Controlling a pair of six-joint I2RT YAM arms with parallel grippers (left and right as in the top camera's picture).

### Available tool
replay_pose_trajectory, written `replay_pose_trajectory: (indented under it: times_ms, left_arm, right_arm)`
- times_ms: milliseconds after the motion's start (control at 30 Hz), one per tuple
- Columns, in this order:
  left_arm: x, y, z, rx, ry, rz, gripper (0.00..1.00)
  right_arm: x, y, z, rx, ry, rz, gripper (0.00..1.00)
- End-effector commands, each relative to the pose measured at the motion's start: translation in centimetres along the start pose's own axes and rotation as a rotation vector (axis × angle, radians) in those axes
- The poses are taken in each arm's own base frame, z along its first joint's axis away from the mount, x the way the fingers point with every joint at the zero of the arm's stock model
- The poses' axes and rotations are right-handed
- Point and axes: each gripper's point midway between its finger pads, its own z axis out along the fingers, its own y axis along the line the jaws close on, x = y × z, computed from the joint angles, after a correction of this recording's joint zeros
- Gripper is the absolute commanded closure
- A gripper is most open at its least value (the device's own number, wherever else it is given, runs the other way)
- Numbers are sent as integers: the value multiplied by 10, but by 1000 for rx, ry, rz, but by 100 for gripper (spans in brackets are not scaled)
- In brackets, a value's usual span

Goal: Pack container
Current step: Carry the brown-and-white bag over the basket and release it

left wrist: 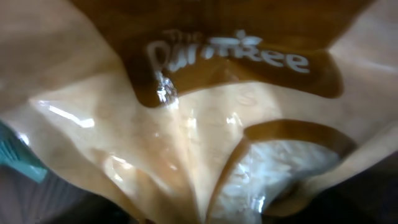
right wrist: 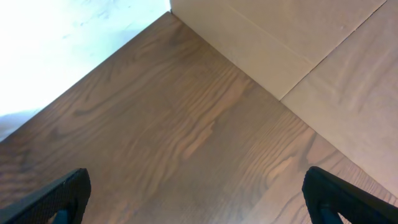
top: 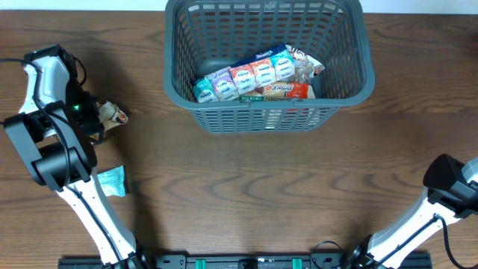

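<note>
The dark grey container [top: 173, 71] stands at the back middle of the table. It holds a strip of small snack packets [top: 246, 77], a red packet [top: 287, 90] and a clear bag [top: 305, 69]. My left gripper [top: 97, 119] is at the left of the table, closing on a tan and brown snack packet [top: 114, 113]. That packet [left wrist: 186, 124] fills the left wrist view, creased, and hides the fingers. My right gripper [top: 448, 181] is at the front right, open and empty over bare wood [right wrist: 199, 193].
A teal packet [top: 113, 181] lies on the table in front of the left arm; its edge shows in the left wrist view [left wrist: 18, 155]. The right wrist view shows the table's corner and a pale floor [right wrist: 323, 56] beyond it.
</note>
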Motion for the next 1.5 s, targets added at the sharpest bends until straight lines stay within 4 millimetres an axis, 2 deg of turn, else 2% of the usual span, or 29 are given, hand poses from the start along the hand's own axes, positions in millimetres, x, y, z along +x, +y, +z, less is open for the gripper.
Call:
replay_pose_trajectory:
  times_ms: [0, 33, 67, 100, 333, 400, 467, 600, 733, 867, 900, 1000, 1100, 1167, 1267, 1400, 1467]
  left_arm:
    - [-3, 6, 3, -23, -15, 28, 57]
    - [-3, 6, 3, -25, -15, 29, 70]
    - [-3, 7, 3, -28, -16, 29, 88]
    - [-3, 8, 3, -31, -16, 29, 94]
    - [-2, 13, 1, -49, -17, 64, 95]
    - [1, 12, -3, -36, -18, 110, 94]
    - [5, 10, -15, 1, -23, 172, 94]
    - [7, 2, -63, 139, -130, 278, 94]
    - [5, 1, -143, 356, -301, 360, 94]
    - [18, 6, -233, 630, -401, 484, 94]
    - [26, 12, -262, 723, -416, 522, 94]
    - [49, 28, -317, 910, -443, 622, 94]
    - [88, 55, -371, 1092, -491, 778, 94]
    - [120, 75, -396, 1191, -519, 898, 94]
    - [175, 104, -414, 1294, -546, 1086, 94]
    - [245, 142, -416, 1385, -547, 1299, 94]
    - [274, 155, -415, 1422, -562, 1389, 95]
  right_arm:
    - [0, -5, 0, 10, 0, 18, 1]
    - [0, -5, 0, 10, 0, 18, 1]
    - [0, -5, 0, 10, 0, 18, 1]
    - [0, -5, 0, 10, 0, 18, 1]
    - [0, -5, 0, 10, 0, 18, 1]
    - [0, -5, 0, 10, 0, 18, 1]
    - [0, -5, 0, 10, 0, 18, 1]
    - [0, -5, 0, 10, 0, 18, 1]
    - [0, -5, 0, 10, 0, 18, 1]
    - [0, -5, 0, 10, 0, 18, 1]
    - [0, -5, 0, 10, 0, 18, 1]
    - [0, -5, 0, 10, 0, 18, 1]
    - [0, -5, 0, 10, 0, 18, 1]
    - [0, -5, 0, 10, 0, 18, 1]
    - [0, -5, 0, 10, 0, 18, 1]
    - [0, -5, 0, 10, 0, 18, 1]
    - [0, -5, 0, 10, 0, 18, 1]
